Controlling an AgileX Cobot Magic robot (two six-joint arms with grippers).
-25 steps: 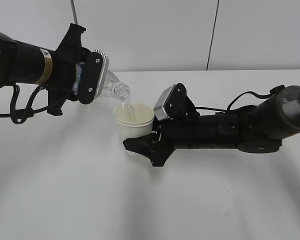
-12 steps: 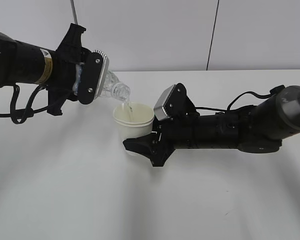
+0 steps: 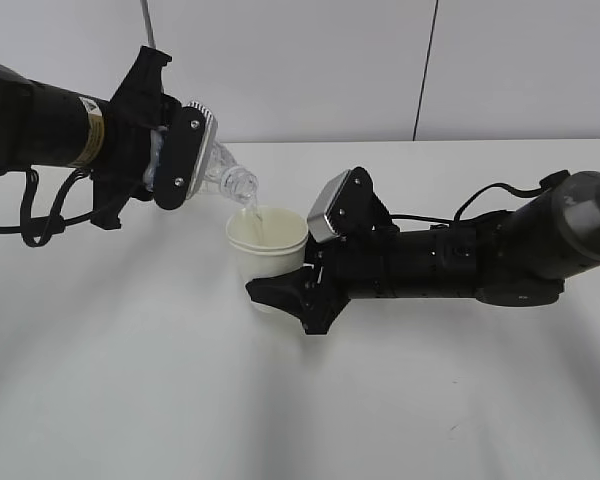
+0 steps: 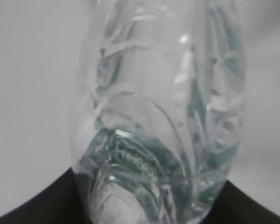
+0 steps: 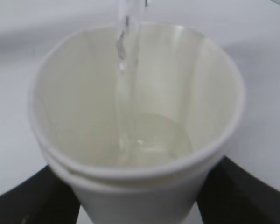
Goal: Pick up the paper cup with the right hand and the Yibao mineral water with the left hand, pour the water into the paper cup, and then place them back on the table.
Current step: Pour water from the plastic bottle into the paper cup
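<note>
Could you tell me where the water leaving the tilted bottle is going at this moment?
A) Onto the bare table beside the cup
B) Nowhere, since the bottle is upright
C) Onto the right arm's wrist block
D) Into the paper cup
D: a thin stream falls from the Yibao mineral water into the paper cup, pooling at its bottom.

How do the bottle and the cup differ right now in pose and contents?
The Yibao mineral water is tipped with its neck slanting down, while the paper cup stands upright below it. The bottle is clear plastic; the cup is opaque cream-white. Water leaves the bottle as a thin stream; the cup holds only a shallow pool. Each is gripped: bottle by the left hand, cup by the right hand.
</note>
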